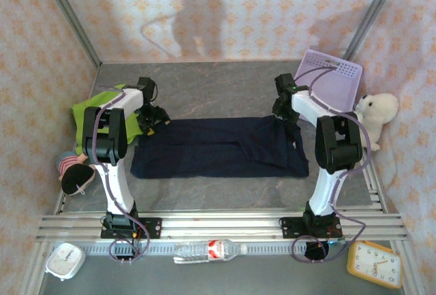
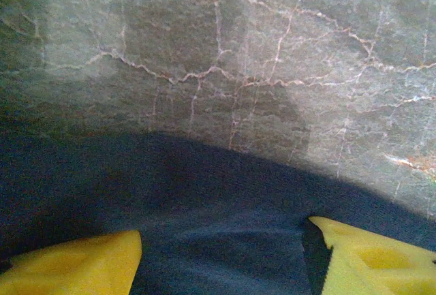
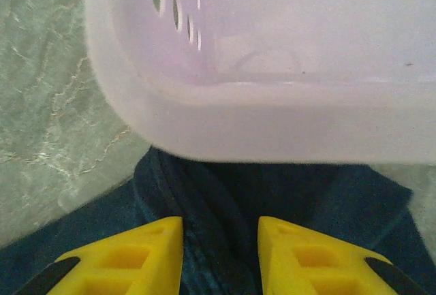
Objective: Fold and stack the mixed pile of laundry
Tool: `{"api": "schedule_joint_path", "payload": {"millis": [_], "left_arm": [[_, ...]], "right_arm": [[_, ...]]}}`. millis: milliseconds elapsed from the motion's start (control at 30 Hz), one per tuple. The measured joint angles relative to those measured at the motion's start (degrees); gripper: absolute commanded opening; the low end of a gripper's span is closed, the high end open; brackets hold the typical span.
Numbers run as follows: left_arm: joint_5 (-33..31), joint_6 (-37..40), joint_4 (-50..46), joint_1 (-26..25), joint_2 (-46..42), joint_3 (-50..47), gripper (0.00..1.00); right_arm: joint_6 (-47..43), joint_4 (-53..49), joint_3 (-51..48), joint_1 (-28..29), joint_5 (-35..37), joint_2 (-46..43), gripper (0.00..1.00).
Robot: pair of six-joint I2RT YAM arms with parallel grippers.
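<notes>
Closest to you, along the near edge, a white alarm clock [image 1: 65,261] sits at the left, a plastic water bottle [image 1: 208,250] lies on its side in the middle, and a yellow clock [image 1: 375,264] rests at the right. Moving onto the grey counter [image 1: 204,90], you find a dark, striped soft thing [image 1: 71,171] at the left edge and, just beyond it, the lime-green garment [image 1: 92,112], bunched up behind the left arm. Your left end effector [image 2: 225,230] hangs over the far left corner of the navy garment [image 1: 218,146] with its yellow fingers [image 2: 75,264] wide apart; the cloth lies under them, not clamped. That navy garment is spread flat across the middle of the counter, between the two arms. Your right end effector [image 3: 219,221] is low at the garment's far right corner. Its fingers stand a little apart, with a ridge of navy cloth running through the gap. Just past those fingers sits the lavender basket [image 1: 337,77], in the counter's far right corner. To its right, a white plush toy [image 1: 378,112] leans by the wall.
</notes>
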Motion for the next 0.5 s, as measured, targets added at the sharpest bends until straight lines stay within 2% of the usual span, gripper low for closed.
{"api": "schedule_joint_path", "payload": {"millis": [67, 133, 200, 367, 500], "left_arm": [[0.02, -0.02, 0.02, 0.0, 0.0, -0.04, 0.66], [-0.04, -0.02, 0.35, 0.0, -0.39, -0.66, 0.66], [-0.07, -0.02, 0.39, 0.0, -0.61, -0.96, 0.66], [-0.2, -0.04, 0.57, 0.0, -0.66, -1.14, 0.66], [-0.24, -0.04, 0.79, 0.0, -0.85, -1.4, 0.66]], "right_arm": [[-0.2, 0.04, 0.0, 0.0, -0.42, 0.63, 0.21], [-0.04, 0.85, 0.0, -0.07, -1.49, 0.68, 0.07], [0.55, 1.66, -0.13, -0.09, -1.92, 0.66, 0.0], [2.08, 2.14, -3.76, -1.57, -1.22, -2.27, 0.0], [3.96, 1.42, -8.98, -6.27, -0.28, -9.64, 0.0]]}}
